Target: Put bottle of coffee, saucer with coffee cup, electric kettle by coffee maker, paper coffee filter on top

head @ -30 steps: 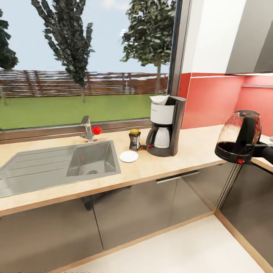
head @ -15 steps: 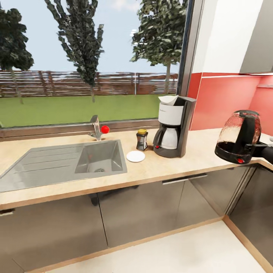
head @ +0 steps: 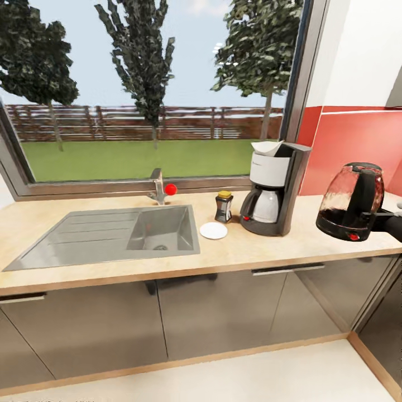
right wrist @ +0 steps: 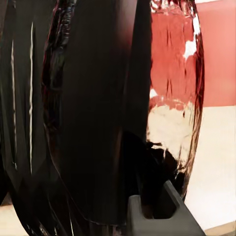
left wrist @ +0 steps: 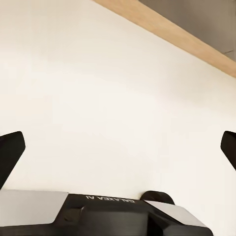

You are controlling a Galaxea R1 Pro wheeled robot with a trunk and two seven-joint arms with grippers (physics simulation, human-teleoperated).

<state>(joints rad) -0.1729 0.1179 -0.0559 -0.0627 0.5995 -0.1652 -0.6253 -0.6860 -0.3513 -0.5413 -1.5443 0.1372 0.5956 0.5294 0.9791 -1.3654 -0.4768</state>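
The right gripper point(head: 377, 218) is gripping the black handle of the rounded clear-glass electric kettle point(head: 350, 201), holding it roughly upright in the air above the light-wood kitchen countertop point(head: 290, 245), well right of the black-and-white coffee maker point(head: 273, 187). The left gripper point(left wrist: 118, 152) is hanging with its fingers spread wide over a pale floor.

Clear-glass, black-trimmed electric kettle point(head: 350, 201); black-and-white coffee maker point(head: 274, 187); seemingly white saucer point(head: 213, 230).

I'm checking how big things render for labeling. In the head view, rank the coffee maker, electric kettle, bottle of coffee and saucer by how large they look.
1. coffee maker
2. electric kettle, only slightly smaller; it is held nearer the camera, so its look is inflated
3. bottle of coffee and saucer: too alike to rank
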